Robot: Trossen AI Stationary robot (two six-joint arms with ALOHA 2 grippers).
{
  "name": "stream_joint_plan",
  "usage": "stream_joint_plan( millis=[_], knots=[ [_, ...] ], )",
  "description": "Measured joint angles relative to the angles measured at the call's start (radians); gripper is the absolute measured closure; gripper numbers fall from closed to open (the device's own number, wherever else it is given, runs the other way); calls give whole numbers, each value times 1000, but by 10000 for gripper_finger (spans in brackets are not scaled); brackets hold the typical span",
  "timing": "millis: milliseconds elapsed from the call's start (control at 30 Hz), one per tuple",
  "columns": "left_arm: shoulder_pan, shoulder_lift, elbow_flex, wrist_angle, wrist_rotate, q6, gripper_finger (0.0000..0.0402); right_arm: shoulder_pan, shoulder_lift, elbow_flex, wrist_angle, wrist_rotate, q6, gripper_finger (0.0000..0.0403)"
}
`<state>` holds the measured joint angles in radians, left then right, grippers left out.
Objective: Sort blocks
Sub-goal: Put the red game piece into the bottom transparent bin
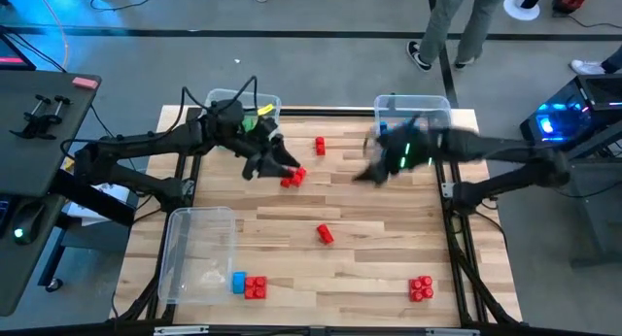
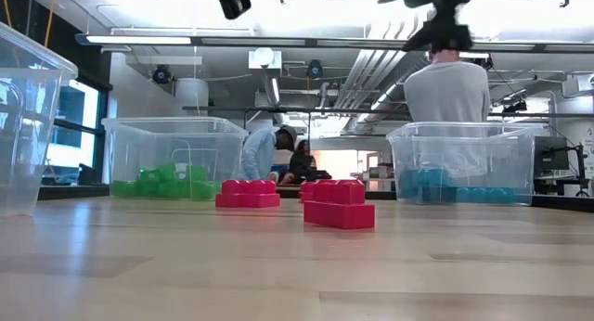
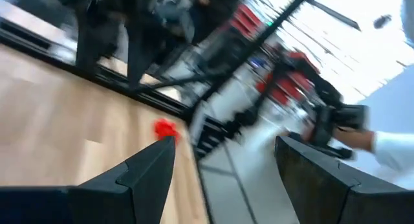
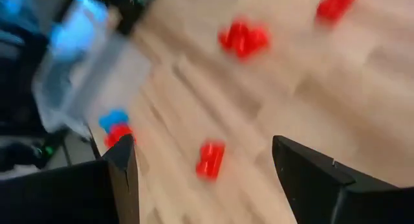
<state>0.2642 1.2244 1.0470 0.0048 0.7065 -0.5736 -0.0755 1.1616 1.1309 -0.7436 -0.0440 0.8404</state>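
red bricks (image 2: 339,204) lie unsorted on the desk (image 1: 369,268); both jaws stand wide and empty. we judge a pickup comes next.

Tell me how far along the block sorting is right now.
Partly done. Green blocks sit in one far bin and blue blocks in the other. Both grippers, left and right, are open and hold nothing. Red blocks and one blue block remain on the table.
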Motion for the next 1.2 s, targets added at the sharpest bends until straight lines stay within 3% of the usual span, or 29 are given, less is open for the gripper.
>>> stream_joint_plan(
  millis=[100,233,367,533,733,900,1033,1200],
  knots=[
    [-7,-1,0,-6,112,9,149,219,55,0,-12,129,196,169],
    [-32,-2,0,-55,197,49,149,425,133,0,34,214,473,169],
    [-74,-2,0,-136,198,110,149,537,217,0,131,253,647,169],
    [-155,-2,0,-191,144,122,149,587,310,0,255,249,677,169],
    [-257,1,0,-173,-96,123,149,612,336,0,206,3,614,169],
    [-299,24,0,-116,-309,78,149,708,327,0,-80,-143,710,169],
    [-308,57,0,-57,-336,19,149,831,329,0,-282,-190,862,170],
    [-313,111,0,17,-336,-34,149,932,338,0,-381,-192,1049,186]
  ],
)
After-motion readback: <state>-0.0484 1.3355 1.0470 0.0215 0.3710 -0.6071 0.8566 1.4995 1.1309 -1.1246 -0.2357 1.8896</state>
